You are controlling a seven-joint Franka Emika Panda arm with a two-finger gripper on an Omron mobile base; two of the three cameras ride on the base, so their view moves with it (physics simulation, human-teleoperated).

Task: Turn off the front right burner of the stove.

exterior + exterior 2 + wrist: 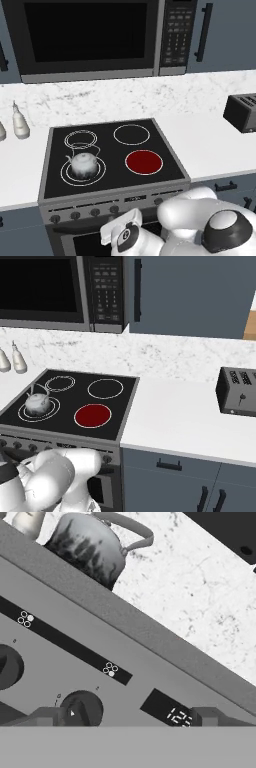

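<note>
at five o'clock on the stove [50, 165], the front right burner [143, 162] glows red. your jaws stand apart before the panel; centre them on the knob [82, 708], then close and twist.

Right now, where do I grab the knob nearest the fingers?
Grip the knob by its round rim, coming straight in at the panel it sticks out of. It is a short disc on a flat face, so only its opposite edges offer a hold. The open gripper is off-centre, with the knob by one fingertip; centre first. The burner is red.
</note>
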